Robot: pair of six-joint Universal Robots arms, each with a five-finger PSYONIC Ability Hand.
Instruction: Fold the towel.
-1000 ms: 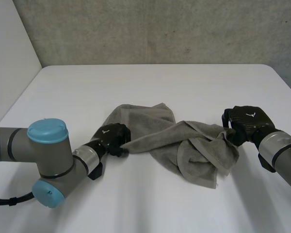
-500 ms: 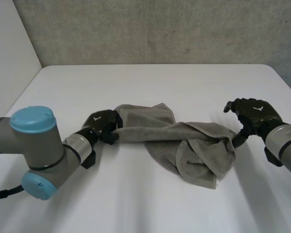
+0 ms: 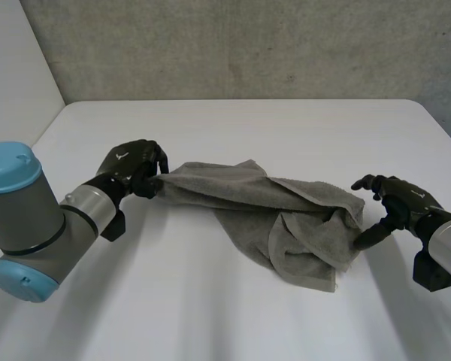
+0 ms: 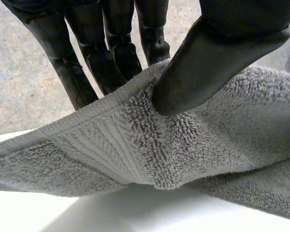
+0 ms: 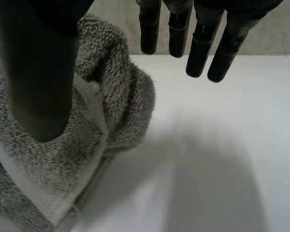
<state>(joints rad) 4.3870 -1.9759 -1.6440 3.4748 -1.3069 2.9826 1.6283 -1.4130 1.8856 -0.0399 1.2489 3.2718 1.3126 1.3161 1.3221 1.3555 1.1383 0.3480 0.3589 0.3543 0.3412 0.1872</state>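
Head view: my left robot hand [image 3: 131, 167], pinching the towel [image 3: 286, 218] by its edge, has pulled it leftward. My right robot hand [image 3: 398, 201] has let go, fingers spread, so I judge the flattening unfinished.

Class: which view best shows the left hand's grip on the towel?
Left wrist view: the left hand pinches the towel between thumb and fingers. Head view: that hand at the towel's end, grip hidden. Right wrist view: the towel's other end.

You face a white counter [image 3: 286, 128] with rounded far corners. A rough grey concrete wall [image 3: 248, 45] stands behind it, and a plain white panel [image 3: 15, 83] closes off its left side.
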